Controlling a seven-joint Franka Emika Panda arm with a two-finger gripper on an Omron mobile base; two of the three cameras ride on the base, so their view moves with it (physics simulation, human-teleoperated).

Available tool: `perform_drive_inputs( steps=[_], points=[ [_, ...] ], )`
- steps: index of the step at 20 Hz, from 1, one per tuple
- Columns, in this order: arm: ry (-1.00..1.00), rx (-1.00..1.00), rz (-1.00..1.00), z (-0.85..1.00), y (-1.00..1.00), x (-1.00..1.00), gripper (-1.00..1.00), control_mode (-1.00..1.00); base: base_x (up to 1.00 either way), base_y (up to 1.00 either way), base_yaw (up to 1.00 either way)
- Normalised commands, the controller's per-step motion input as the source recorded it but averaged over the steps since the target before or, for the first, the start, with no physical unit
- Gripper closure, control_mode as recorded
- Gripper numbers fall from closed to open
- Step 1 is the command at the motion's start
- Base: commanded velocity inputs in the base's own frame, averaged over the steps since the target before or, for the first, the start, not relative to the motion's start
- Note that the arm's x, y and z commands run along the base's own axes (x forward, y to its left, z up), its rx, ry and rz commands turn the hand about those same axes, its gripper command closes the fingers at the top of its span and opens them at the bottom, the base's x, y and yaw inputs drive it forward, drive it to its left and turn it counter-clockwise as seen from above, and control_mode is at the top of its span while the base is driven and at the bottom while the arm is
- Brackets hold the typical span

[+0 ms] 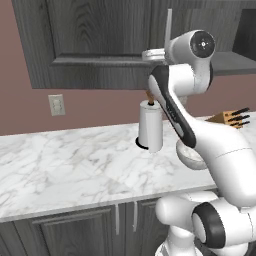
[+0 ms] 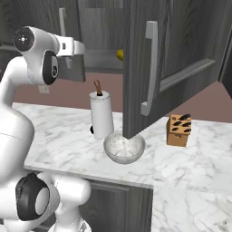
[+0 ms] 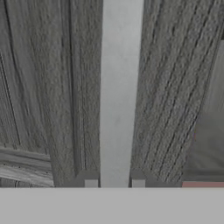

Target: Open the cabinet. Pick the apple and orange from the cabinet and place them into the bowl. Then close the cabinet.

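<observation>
Here the gripper [image 3: 114, 183] pinches the left door's bar handle [image 3: 119, 92] near its lower end on the cabinet [image 1: 100, 45], above the countertop's back edge, so an off-arc pull could slip the fingertips [image 3: 91, 183] off.

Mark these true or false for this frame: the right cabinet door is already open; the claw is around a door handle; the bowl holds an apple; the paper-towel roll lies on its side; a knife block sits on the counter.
1. The right door of the cabinet is already swung open. True.
2. The claw has its fingertips on either side of a silver bar handle. True, as the hand view shows.
3. The bowl holds an apple. False: it is empty.
4. The paper-towel roll lies on its side. False: it stands upright on the counter.
5. A knife block sits on the counter. True.
</observation>
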Motion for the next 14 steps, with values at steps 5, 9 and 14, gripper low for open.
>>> perform_drive_inputs(
  steps=[5, 9, 14],
  points=[
    [0.0, 0.0, -0.14, 0.0, 0.4, -0.48, 1.0, -1.0, 0.0, 0.0, 0.0],
    [0.0, 0.0, -0.14, 0.0, 0.41, -0.47, 1.0, -1.0, 0.0, 0.0, 0.0],
    [0.0, 0.0, -0.13, 0.0, 0.38, -0.54, 1.0, -1.0, 0.0, 0.0, 0.0]
  ],
)
